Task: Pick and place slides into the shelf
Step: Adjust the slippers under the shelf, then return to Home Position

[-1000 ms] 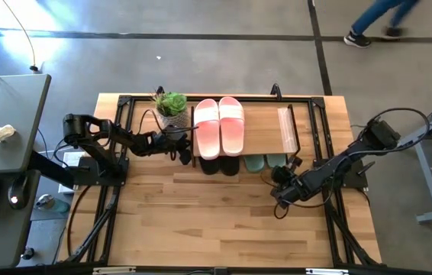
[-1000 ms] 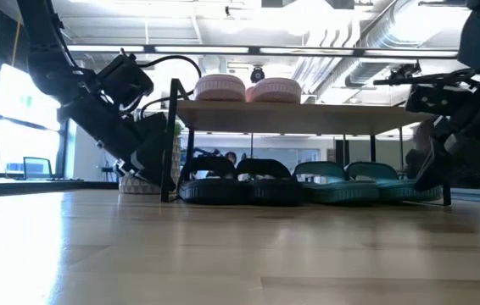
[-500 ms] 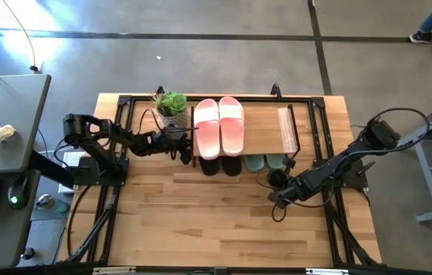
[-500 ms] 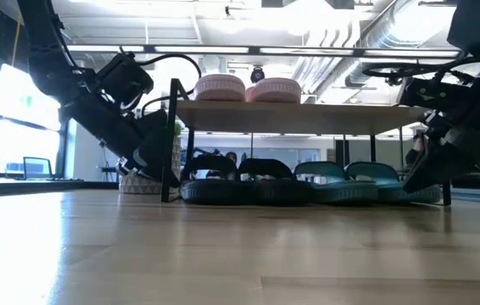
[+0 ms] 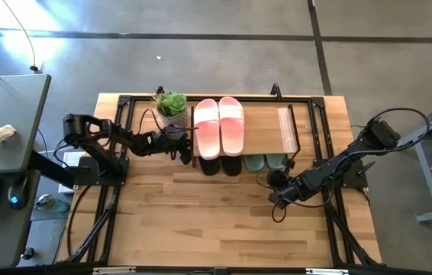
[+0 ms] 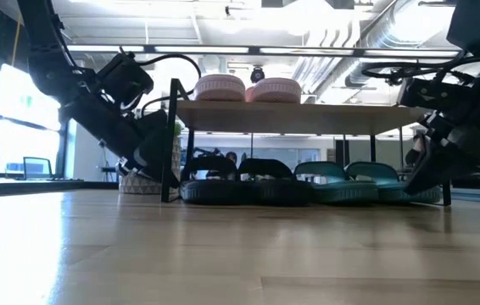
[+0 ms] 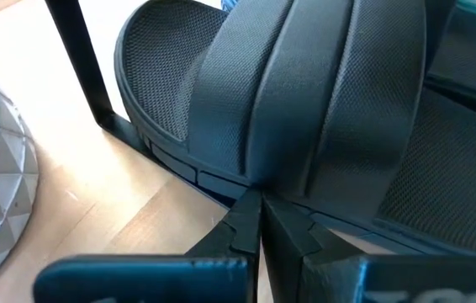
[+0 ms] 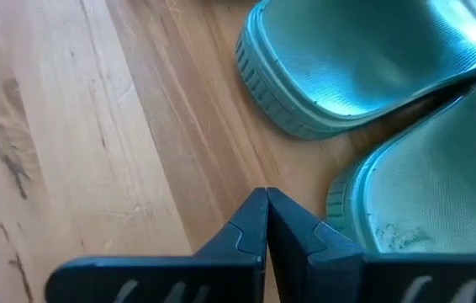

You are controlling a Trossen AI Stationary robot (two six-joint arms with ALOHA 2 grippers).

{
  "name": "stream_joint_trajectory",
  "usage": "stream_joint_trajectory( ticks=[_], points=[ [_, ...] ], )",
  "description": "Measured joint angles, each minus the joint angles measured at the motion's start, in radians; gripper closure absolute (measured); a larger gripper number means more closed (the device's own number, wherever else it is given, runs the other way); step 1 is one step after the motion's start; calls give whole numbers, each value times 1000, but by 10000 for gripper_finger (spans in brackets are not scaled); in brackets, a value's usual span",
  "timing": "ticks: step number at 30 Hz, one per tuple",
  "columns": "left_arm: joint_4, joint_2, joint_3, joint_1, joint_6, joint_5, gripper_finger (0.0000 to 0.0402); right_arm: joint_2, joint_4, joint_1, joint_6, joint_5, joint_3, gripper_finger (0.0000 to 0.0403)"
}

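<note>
My left end effector (image 7: pixel 259 220), fingers together, touches the black slides (image 5: pixel 220 164); right end effector (image 8: pixel 266 220), fingers together, near the green slides (image 5: pixel 265 161). All slides lie front-to-back across the shelf (image 5: pixel 265 128).

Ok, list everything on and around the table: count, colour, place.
pink slides: two, pink, side by side on the shelf top.
black slides: two, black, under the shelf, on its left part.
green slides: two, sage green, under the shelf, right of the black pair.
shelf: one, light wood top with black frame, at the table's far edge.
plant: one, green, in a pale pot left of the shelf.
table: one, light wood.
left gripper: shut, beside the black slides.
right gripper: shut, before the green slides.
</note>
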Motion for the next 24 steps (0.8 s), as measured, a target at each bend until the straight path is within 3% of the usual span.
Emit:
stream_joint_trajectory(
  ticks=[9,19,24],
  points=[
    [1,-4,0,0,-10,-7,401,0,0,0,-7,-12,0,403],
    [-60,-39,-9,-19,-60,-132,401,0,0,0,-7,-12,0,403],
    [-160,-125,-8,-55,-61,-191,401,0,1,0,-7,-12,0,403]
  ],
)
